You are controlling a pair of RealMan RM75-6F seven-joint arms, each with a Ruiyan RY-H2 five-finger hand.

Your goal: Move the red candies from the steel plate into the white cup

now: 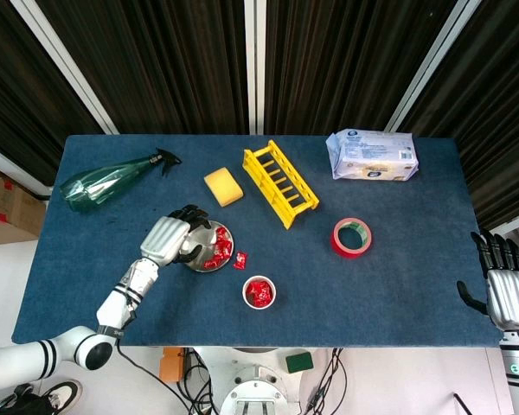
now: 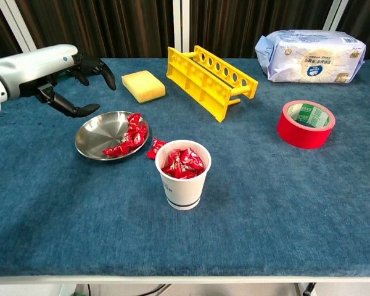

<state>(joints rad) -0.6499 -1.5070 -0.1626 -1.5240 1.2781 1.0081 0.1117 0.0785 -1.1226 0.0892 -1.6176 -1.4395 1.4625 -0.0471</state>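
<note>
Left hand empty, fingers spread, hovers at 10 o'clock of steel plate, ready to grab. Red candies on plate's 3 o'clock side. White cup at plate's 4 o'clock, nearly full. One stray candy on table between. Right hand idle, fingers straight, at table's 4 o'clock edge.

Steel plate: round, shiny, shallow, flat on blue cloth, left of centre. Red candies: wrapped, small heap along plate's right rim, rest of plate bare. One stray candy on cloth just right of plate, btwn plate & cup. White cup: paper, thin blue bands near base, upright, nearer & right of plate, filled w/ red candies up to rim.
</note>
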